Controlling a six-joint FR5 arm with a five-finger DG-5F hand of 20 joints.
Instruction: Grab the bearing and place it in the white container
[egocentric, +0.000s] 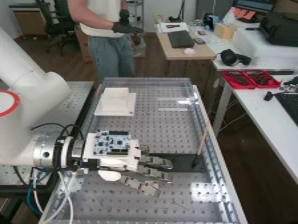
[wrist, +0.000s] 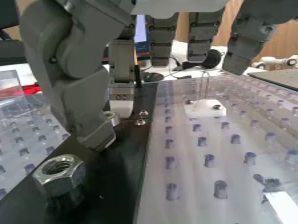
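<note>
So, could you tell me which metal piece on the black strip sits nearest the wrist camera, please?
The big hex nut, its threaded hole visible; the piece partly behind the thumb and two small shiny ones sit farther off.

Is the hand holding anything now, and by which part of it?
It cannot be told: the dark grey hand partly hides a small, rounded silver metal piece, and any hold on it is unclear.

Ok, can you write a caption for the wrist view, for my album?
A robot hand over a black strip, with a metal nut and a white block nearby.
</note>
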